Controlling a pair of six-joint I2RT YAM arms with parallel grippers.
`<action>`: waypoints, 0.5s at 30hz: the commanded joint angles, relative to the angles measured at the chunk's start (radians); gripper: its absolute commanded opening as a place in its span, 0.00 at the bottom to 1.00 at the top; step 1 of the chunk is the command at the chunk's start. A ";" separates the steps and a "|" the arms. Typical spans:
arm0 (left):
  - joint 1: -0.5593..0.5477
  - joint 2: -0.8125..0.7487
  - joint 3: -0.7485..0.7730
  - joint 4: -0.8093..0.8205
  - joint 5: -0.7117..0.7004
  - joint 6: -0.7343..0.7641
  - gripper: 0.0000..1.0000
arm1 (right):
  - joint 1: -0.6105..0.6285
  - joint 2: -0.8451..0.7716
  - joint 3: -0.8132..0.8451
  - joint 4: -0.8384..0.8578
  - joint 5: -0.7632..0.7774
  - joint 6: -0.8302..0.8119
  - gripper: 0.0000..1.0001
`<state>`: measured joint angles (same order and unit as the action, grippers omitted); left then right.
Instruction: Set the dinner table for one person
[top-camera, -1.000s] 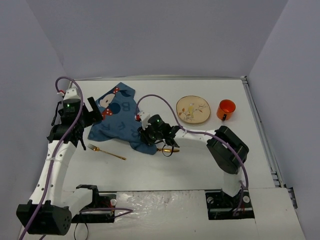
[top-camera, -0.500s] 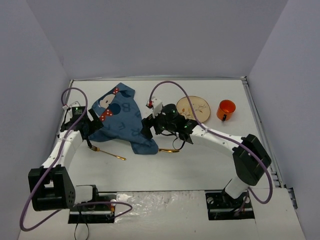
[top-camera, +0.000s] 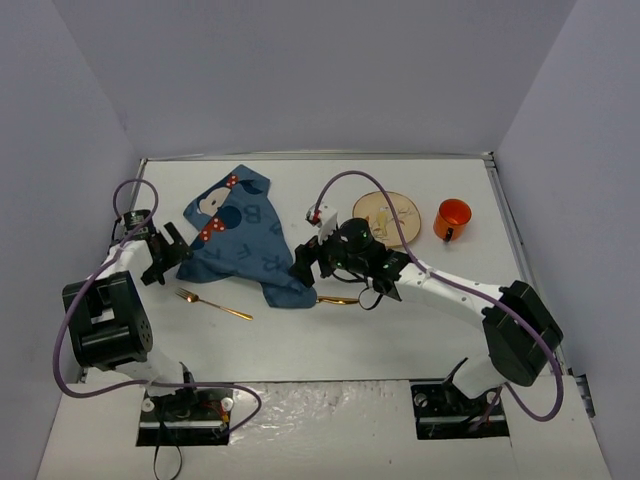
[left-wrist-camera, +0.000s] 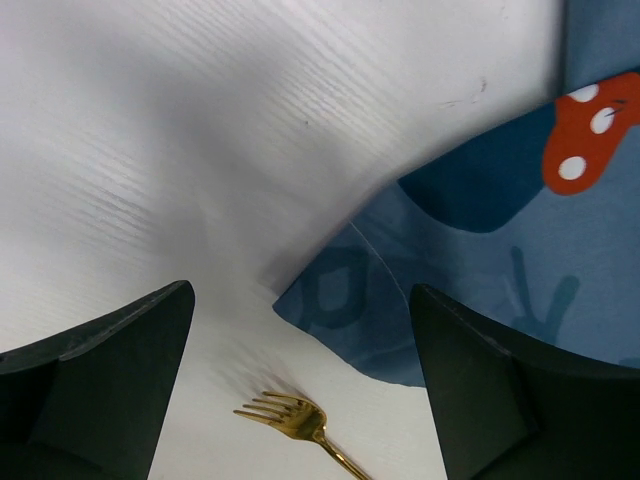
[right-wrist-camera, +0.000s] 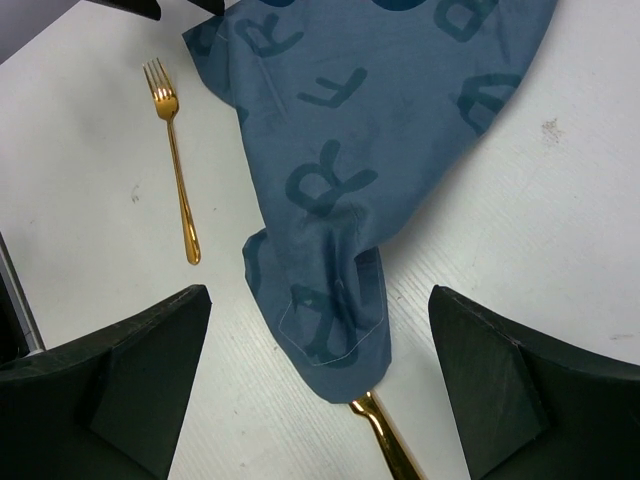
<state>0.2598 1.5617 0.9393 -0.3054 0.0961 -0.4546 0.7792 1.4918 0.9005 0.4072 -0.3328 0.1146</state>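
Observation:
The white dinner table (top-camera: 400, 330) carries a rumpled dark blue placemat (top-camera: 235, 235) printed with letters. A gold fork (top-camera: 213, 304) lies below its left corner. My left gripper (top-camera: 166, 256) is open and empty, just left of that corner; its wrist view shows the corner (left-wrist-camera: 480, 260) and the fork's tines (left-wrist-camera: 290, 418) between the fingers (left-wrist-camera: 100, 390). My right gripper (top-camera: 306, 268) is open and empty above the placemat's bunched lower corner (right-wrist-camera: 330, 320). A gold utensil handle (right-wrist-camera: 385, 440) sticks out from under that corner; its head is hidden.
A round wooden plate (top-camera: 386, 217) and an orange mug (top-camera: 452, 218) stand at the back right. The gold handle (top-camera: 338, 299) shows right of the placemat's lower tip. The fork (right-wrist-camera: 175, 160) lies left of the cloth in the right wrist view. Grey walls enclose the table.

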 joint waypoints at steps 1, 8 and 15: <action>0.013 0.029 0.050 0.034 0.079 0.027 0.83 | -0.005 -0.061 -0.009 0.117 -0.023 0.012 0.88; -0.018 0.103 0.069 -0.001 0.077 0.017 0.71 | -0.013 -0.071 -0.031 0.144 -0.023 0.020 0.88; -0.036 0.151 0.077 -0.012 0.050 0.005 0.59 | -0.015 -0.089 -0.052 0.156 -0.021 0.030 0.88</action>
<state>0.2323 1.6843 0.9970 -0.3045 0.1384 -0.4441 0.7719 1.4707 0.8483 0.4678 -0.3414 0.1321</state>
